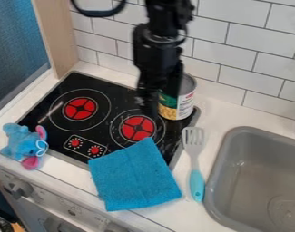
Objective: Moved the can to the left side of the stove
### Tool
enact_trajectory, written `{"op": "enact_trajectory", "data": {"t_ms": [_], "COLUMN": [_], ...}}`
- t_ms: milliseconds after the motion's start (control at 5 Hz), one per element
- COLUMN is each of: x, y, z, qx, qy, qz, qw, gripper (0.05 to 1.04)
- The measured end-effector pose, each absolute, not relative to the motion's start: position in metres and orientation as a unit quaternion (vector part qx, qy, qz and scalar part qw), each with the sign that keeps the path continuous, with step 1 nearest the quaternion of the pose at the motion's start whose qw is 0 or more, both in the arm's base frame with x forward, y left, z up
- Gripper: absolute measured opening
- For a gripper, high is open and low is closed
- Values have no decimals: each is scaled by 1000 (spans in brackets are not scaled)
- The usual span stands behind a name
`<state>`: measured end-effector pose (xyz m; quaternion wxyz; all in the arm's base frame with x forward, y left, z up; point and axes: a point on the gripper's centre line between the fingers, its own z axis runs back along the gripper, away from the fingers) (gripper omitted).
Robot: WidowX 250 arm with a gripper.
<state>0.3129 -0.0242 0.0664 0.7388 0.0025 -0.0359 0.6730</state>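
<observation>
Black end effector [150, 106]: above black glass-topped stove [104, 86]; wide open; cannot tell whether holding. Cylindrical metal can [186, 102], green-yellow-white label: upright, stove's rear right corner, partly behind the end effector. Blue square cloth [134, 176]: across stove's front right corner and white bench [216, 118]. Grey slotted spatula [196, 183], blue handle: on bench, between cloth and grey sink [231, 135].

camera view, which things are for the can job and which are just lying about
For the job:
- can, at the stove's back right
- stove, whose left side is the goal
- gripper, over the stove by the can

Just lying about:
- blue plush toy
- blue cloth, partly over the stove's front edge
- spatula, between stove and sink
</observation>
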Motion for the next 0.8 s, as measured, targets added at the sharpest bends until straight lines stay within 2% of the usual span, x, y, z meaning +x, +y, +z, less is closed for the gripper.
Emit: {"op": "enact_trajectory", "data": {"t_ms": [200,600,800], "x": [332,365,379], "y": [-47,-59,-65], "z": [60,47,37], "qx": [-25,-43,-38], "qy": [-50,-42,-46], "qz": [665,670,661], "qw": [745,740,748], "gripper": [1000,999,999]}}
